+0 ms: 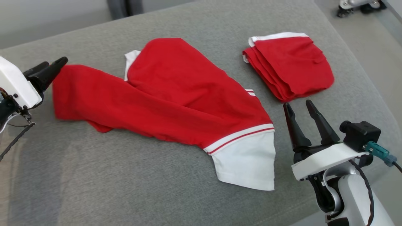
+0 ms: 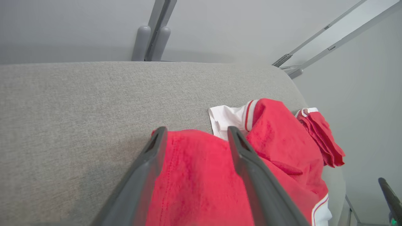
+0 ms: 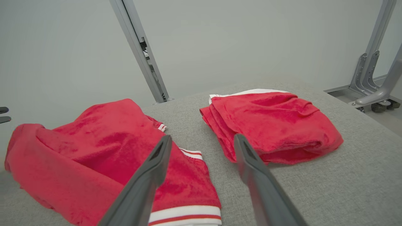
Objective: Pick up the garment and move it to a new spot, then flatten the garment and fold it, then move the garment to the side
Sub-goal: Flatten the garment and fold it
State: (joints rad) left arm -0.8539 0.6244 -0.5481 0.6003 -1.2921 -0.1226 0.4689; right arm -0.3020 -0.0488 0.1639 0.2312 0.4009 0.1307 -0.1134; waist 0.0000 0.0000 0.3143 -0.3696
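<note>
I'm watching the left gripper (image 1: 56,61) standing with its fingers spread wide, gripping nothing. The garment (image 1: 176,94) is lying loosely spread on the grey cushion (image 1: 110,182). Its red edge is sitting right at those fingertips, under the gap between them, and the cloth is stretching away toward the right gripper (image 1: 297,104). That one is also gaping wide and empty, hovering just beside the garment's white end (image 1: 248,163). A folded red garment (image 1: 290,67) is resting just past its fingertips.

Spread garment (image 1: 176,94), folded garment (image 1: 289,66): two. Left pincer (image 1: 56,61), right pincer (image 1: 297,103): two.
</note>
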